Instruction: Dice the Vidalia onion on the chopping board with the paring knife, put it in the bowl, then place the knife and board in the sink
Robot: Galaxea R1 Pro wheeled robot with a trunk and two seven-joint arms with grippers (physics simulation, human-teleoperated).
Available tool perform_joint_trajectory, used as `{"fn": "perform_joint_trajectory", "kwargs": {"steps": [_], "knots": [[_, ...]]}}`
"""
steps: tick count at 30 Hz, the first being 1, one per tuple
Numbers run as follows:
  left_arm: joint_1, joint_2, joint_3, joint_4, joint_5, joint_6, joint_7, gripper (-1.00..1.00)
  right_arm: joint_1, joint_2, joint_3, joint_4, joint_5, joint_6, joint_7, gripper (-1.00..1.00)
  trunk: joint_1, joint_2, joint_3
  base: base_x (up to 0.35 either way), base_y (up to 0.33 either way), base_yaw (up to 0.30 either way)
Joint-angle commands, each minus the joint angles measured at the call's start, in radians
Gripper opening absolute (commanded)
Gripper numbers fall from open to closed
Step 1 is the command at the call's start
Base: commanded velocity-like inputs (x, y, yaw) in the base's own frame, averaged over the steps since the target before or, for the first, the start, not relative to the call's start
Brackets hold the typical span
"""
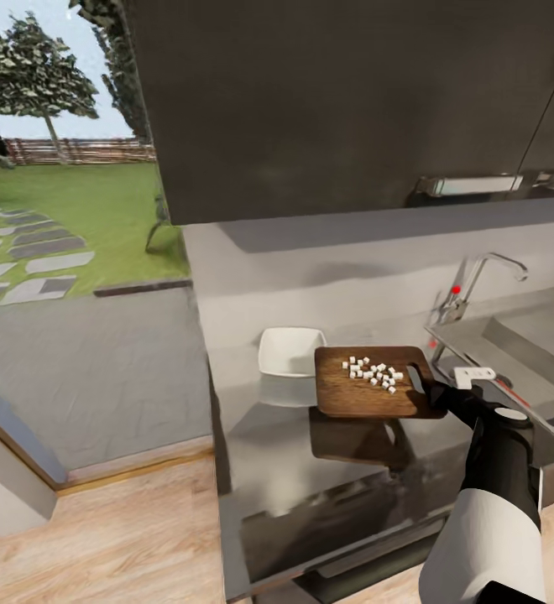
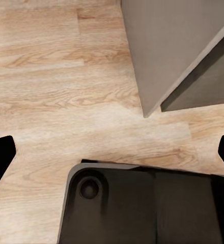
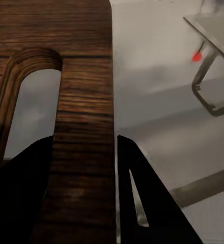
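Head view: right gripper (image 1: 439, 391) clamps chopping board (image 1: 369, 394) edge.

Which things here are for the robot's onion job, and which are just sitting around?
For the job: diced onion, chopping board held by the right gripper, bowl, sink, countertop.

Just around: tap, wall cabinets, wooden floor, garden tree.

grey countertop (image 1: 294, 470), white bowl (image 1: 289, 351) on it

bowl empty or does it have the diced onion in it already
Empty as far as the head view shows: the bowl looks plain white inside, and the onion dice sit on the chopping board beside it.
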Motion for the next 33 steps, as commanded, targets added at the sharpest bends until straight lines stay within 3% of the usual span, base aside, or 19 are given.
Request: {"fn": "perform_joint_trajectory", "kwargs": {"steps": [1, 26, 33], "knots": [[0.0, 0.0, 0.001, -0.001, 0.008, -0.001, -0.004, 1.0, -0.002, 0.001, -0.003, -0.002, 0.006, 0.003, 0.007, -1.0, 0.001, -0.002, 0.0, 0.0, 0.315, -0.182], [0.0, 0.0, 0.001, 0.0, 0.008, -0.001, -0.004, 1.0, -0.002, 0.0, -0.003, -0.018, 0.008, 0.004, 0.005, -1.0, 0.001, -0.002, 0.037, 0.001, 0.315, -0.182], [0.0, 0.0, 0.001, 0.003, 0.007, -0.001, -0.004, 1.0, -0.002, 0.0, -0.003, -0.035, 0.008, 0.006, 0.005, -1.0, 0.001, -0.002, 0.048, 0.13, 0.308, -0.182]]}}
